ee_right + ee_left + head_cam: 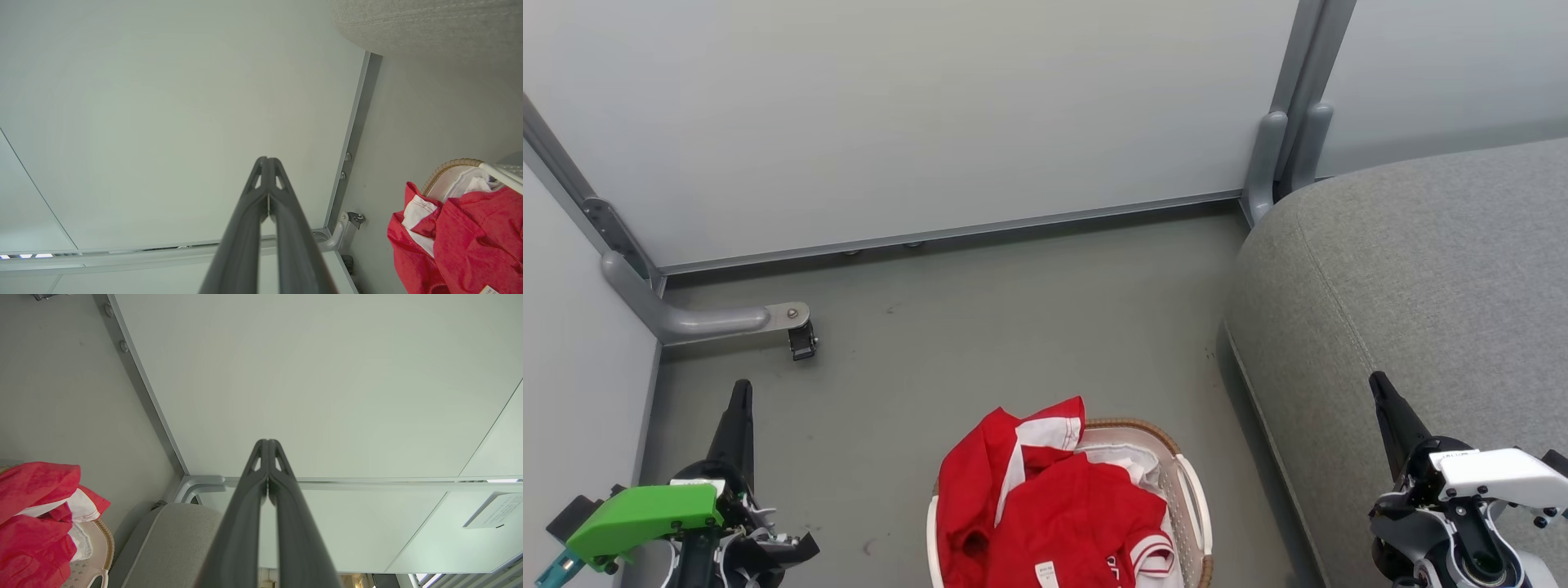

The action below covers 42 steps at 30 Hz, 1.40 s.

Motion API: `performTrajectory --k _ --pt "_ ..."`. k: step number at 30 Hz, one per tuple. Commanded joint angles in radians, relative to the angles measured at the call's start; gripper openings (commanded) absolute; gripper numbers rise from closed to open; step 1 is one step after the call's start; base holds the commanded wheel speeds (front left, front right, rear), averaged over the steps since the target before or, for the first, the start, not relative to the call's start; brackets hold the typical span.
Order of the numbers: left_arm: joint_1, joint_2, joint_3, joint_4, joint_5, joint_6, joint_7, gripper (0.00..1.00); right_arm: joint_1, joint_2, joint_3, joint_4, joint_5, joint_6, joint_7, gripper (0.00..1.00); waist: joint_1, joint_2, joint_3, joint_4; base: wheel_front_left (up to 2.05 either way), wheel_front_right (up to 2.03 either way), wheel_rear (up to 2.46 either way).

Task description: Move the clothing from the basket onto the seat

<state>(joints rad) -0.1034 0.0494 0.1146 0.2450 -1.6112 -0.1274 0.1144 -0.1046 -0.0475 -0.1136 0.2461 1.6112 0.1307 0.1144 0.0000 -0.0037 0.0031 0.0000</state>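
Note:
Red clothing (1045, 510) with white panels is heaped in the cream basket (1188, 498) on the floor at the bottom centre, one piece hanging over the far rim. The grey seat (1421, 269) fills the right side. My left gripper (740, 390) stands shut at the lower left, apart from the basket, holding nothing. Over the seat's front edge my right gripper (1377, 380) is shut and empty too. The left wrist view has the clothing (36, 522), the basket (104, 543) and the seat (175, 539) beyond the shut left gripper (267, 443). In the right wrist view lie the clothing (470, 241), the basket (449, 165) and the seat (429, 24), with the right gripper (267, 160) shut.
Pale partition panels (915, 106) wall in the far side and the left. A grey panel foot with a small black caster (801, 340) juts onto the grey floor (1029, 327) at the left. White clothing lies in the basket under the red clothing.

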Motion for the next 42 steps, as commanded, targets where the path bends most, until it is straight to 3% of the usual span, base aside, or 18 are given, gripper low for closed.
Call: performTrajectory --k 1,2,3,16,26,42 --pt "-0.011 0.002 0.001 -0.002 -0.003 -0.007 0.002 0.00 -0.008 -0.006 -0.001 -0.003 0.004 0.000 0.002 0.00 0.0000 0.0037 0.000 0.000 0.00 0.00 0.00" --pt "-0.011 0.002 0.001 -0.002 -0.003 -0.007 0.002 0.00 -0.008 -0.006 -0.001 -0.003 0.004 0.000 0.002 0.00 0.0000 0.0037 0.000 0.000 0.00 0.00 0.00" --pt "0.000 0.000 0.000 0.000 0.000 0.000 0.000 1.00 0.000 0.000 0.000 0.000 0.000 0.000 0.000 1.00 0.0000 0.0000 0.000 0.000 0.00 0.00 0.00" --pt "0.040 -0.007 -0.042 0.019 0.022 0.003 -0.043 1.00 0.032 0.011 0.027 0.039 -0.036 0.000 -0.043 1.00 0.0000 0.0002 0.001 0.001 0.00 0.00 0.00" --pt "0.049 -0.006 -0.067 -0.010 0.069 0.002 -0.090 1.00 0.023 0.009 0.019 0.044 -0.134 0.000 -0.090 1.00 0.0000 0.0005 0.003 0.004 0.00 0.00 0.00" --pt "0.053 -0.003 -0.078 -0.055 0.312 0.000 -0.154 1.00 0.018 0.005 0.025 -0.008 -0.395 0.000 -0.154 1.00 0.0000 0.0010 0.006 0.013 0.00 0.00 0.00"
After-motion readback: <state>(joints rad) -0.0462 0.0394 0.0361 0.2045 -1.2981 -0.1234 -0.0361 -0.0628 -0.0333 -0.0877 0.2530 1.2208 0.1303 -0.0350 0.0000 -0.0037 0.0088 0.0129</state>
